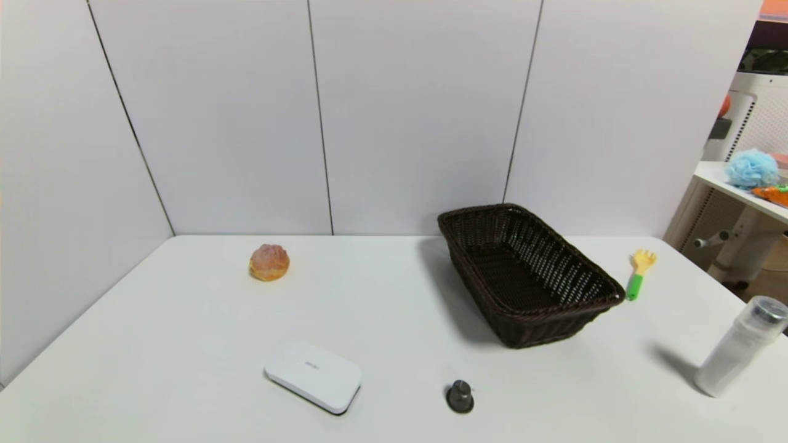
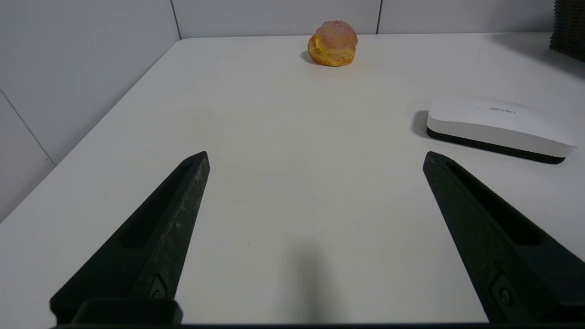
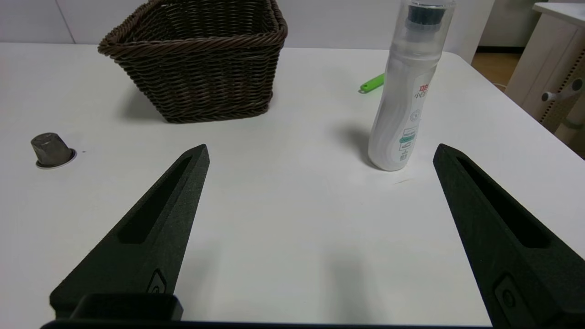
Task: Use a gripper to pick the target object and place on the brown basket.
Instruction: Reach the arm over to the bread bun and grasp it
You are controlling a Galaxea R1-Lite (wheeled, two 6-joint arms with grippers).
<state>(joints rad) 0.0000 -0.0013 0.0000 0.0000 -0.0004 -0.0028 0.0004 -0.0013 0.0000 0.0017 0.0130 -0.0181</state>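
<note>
Both grippers, left gripper (image 2: 315, 157) and right gripper (image 3: 320, 151), spread wide, empty. Bun (image 1: 269, 263) near far-left corner; recommend left approach, straddling it squarely, then basket (image 1: 600, 280).

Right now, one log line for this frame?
stage: pre-grasp | left gripper: jaws open, empty, facing toy bun | right gripper: jaws open, empty | toy bun: on table, untouched | brown basket: empty

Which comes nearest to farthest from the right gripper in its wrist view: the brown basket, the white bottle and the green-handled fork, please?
From the open right gripper:
1. White bottle, standing just ahead.
2. Brown basket, farther back, other side.
3. Green-handled fork, lying beyond the bottle.
</note>
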